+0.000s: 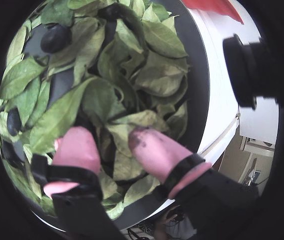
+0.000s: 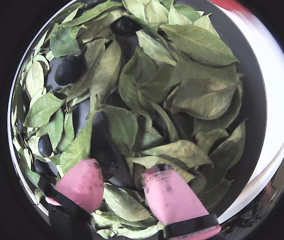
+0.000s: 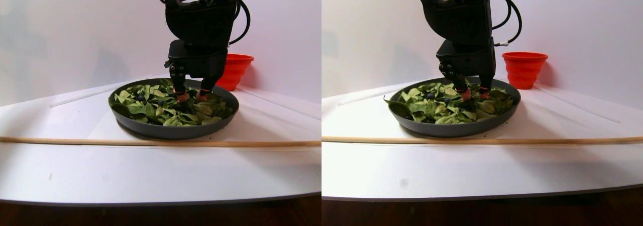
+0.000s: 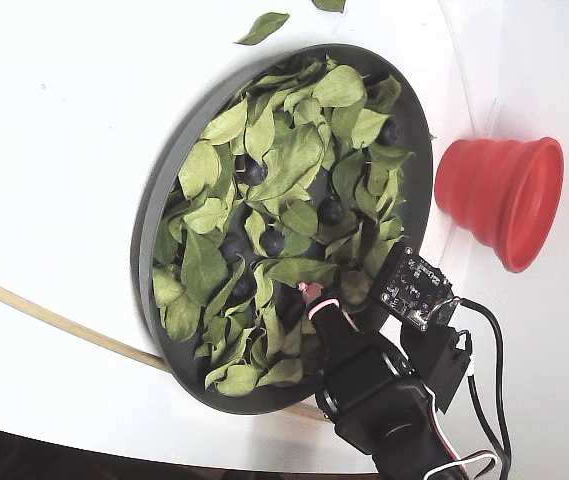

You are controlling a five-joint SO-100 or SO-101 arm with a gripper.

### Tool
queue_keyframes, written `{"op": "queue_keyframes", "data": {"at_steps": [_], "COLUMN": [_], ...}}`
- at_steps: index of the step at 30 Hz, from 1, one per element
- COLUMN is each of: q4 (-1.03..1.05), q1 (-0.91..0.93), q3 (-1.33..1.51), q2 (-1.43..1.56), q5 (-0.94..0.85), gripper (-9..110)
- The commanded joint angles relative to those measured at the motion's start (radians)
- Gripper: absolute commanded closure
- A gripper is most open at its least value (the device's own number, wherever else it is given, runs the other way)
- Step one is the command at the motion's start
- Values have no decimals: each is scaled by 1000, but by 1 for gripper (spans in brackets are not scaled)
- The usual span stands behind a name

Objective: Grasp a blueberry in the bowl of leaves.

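Note:
The dark-grey bowl (image 4: 164, 180) is filled with green leaves (image 4: 294, 150) and several dark blueberries, such as one in the fixed view (image 4: 331, 210). My gripper (image 4: 299, 300) has pink fingertips and reaches down into the near side of the bowl. In both wrist views the gripper (image 1: 109, 137) (image 2: 122, 172) is open, its tips resting among the leaves (image 2: 196, 45) with leaves showing between them and, in one view, a dark blueberry too. Blueberries (image 1: 56, 38) (image 2: 69, 70) lie farther off to the upper left, and another blueberry (image 2: 45, 145) sits left of the left fingertip (image 2: 84, 180). The stereo pair view shows the gripper (image 3: 190, 97) down in the bowl (image 3: 171, 130).
A red ribbed cup (image 4: 504, 195) (image 3: 236, 68) stands just beyond the bowl on the white table. A thin wooden stick (image 3: 150, 142) (image 4: 44, 315) lies across the table in front of the bowl. A stray leaf (image 4: 264, 25) lies outside the rim.

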Motion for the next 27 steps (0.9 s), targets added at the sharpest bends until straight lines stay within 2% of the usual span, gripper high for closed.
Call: {"op": "queue_keyframes", "data": {"at_steps": [1, 27], "q4": [-28, -72], "q1": [-8, -55], "q3": [-14, -11], "q2": [0, -20], "q5": [6, 103], "gripper": [86, 83]}}
